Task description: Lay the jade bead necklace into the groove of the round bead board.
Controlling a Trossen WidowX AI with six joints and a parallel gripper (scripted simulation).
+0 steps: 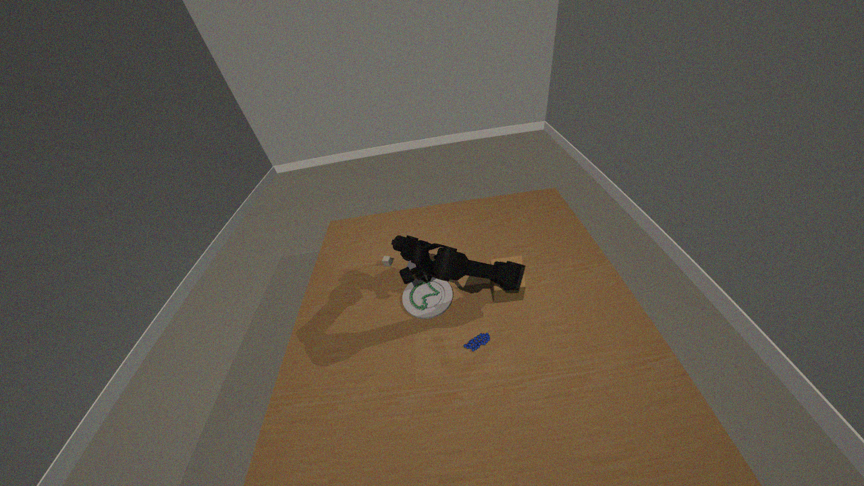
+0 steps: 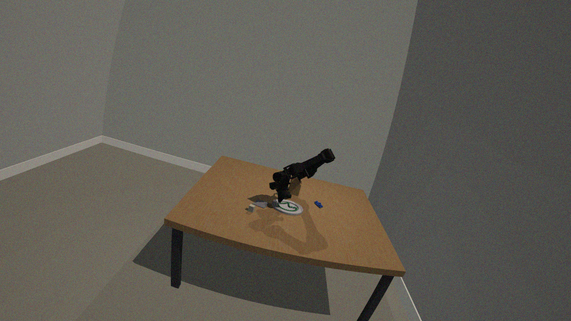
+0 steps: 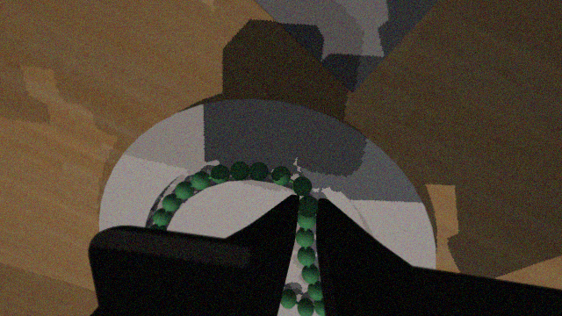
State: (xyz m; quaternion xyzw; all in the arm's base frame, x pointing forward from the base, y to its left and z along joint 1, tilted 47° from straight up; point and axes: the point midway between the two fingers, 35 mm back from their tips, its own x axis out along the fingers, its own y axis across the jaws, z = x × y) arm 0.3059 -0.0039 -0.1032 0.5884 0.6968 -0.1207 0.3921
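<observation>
Necklace (image 1: 422,307) (image 2: 294,207) (image 3: 305,237) lies on the round bead board (image 1: 447,302) (image 2: 300,211) (image 3: 395,228), partly under my gripper (image 1: 426,279) (image 2: 280,200) (image 3: 307,205). From my wrist camera I see the fingers drawn narrow, pinching the green strand between their tips. Beyond and to the image left of the tips, a run of beads curves along the groove; back from the pinch, the strand passes between the fingers, and my top view shows it bending inward across the board's middle, off the groove. A blue bead cluster (image 1: 477,341) (image 2: 318,204) lies apart from the board on the table (image 1: 483,410) (image 2: 239,231); a small pale cube (image 1: 386,260) (image 2: 251,207) sits on the board's other side.
</observation>
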